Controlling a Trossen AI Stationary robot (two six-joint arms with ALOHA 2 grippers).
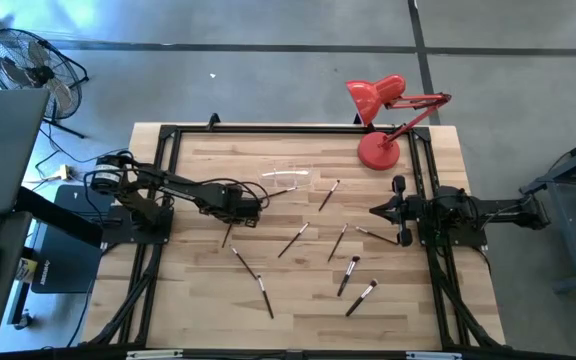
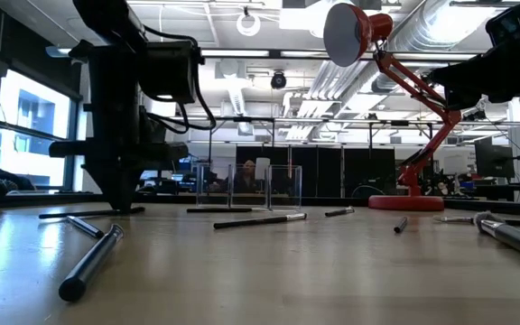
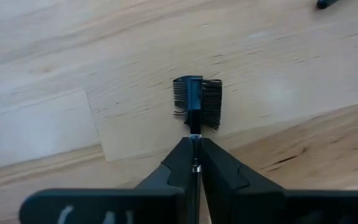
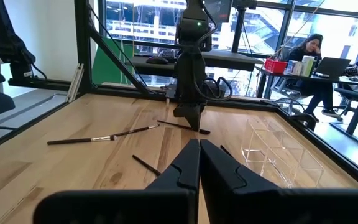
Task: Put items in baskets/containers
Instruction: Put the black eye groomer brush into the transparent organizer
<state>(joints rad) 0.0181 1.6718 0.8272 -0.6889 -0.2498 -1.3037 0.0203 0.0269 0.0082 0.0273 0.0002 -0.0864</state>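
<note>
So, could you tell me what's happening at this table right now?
The left gripper is down at the tabletop, closed on the thin handle of a small comb-and-bristle brow brush. Other makeup brushes lie scattered across the wooden table, and none is in the clear plastic holder yet. The right gripper waits shut and empty at the table's right side, near the red desk lamp.
</note>
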